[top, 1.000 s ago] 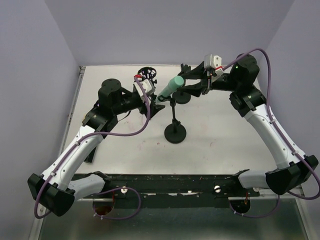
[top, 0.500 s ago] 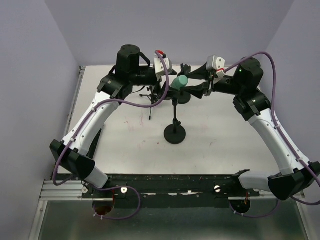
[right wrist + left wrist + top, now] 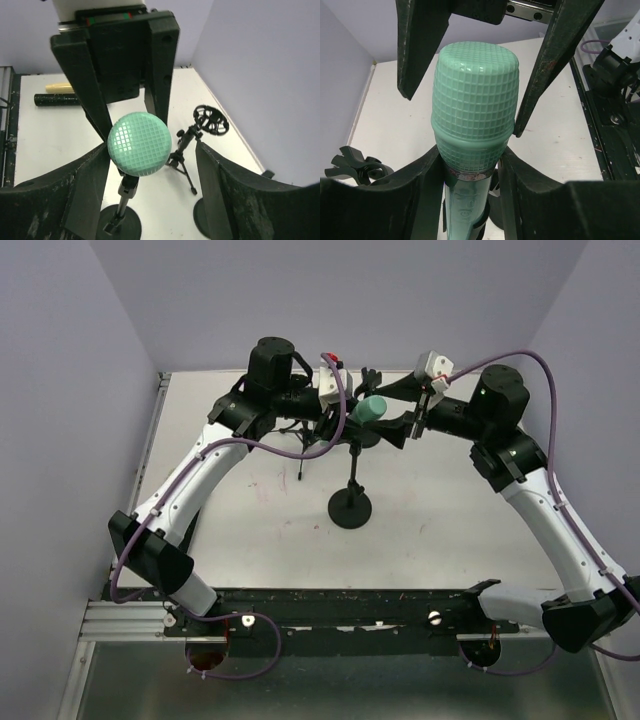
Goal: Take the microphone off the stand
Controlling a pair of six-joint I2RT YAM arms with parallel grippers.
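Observation:
The green microphone sits tilted in the clip of the black stand, its mesh head pointing up and right. In the left wrist view the microphone fills the centre. My left gripper is shut on its collar just below the head, one finger pressing on each side. My right gripper stands open around the mesh head, with a clear gap on its right side. Seen from above, the left gripper and the right gripper meet at the microphone from opposite sides.
A small black tripod with a round shock mount stands behind the stand. A second round base lies near it. A black cylinder and a wooden stick lie by the table's left edge. A black clip rests at the back.
My left arm rose from the lower left and swung over to the microphone, and its jaws narrowed onto the collar. The right gripper's jaws widened around the head.

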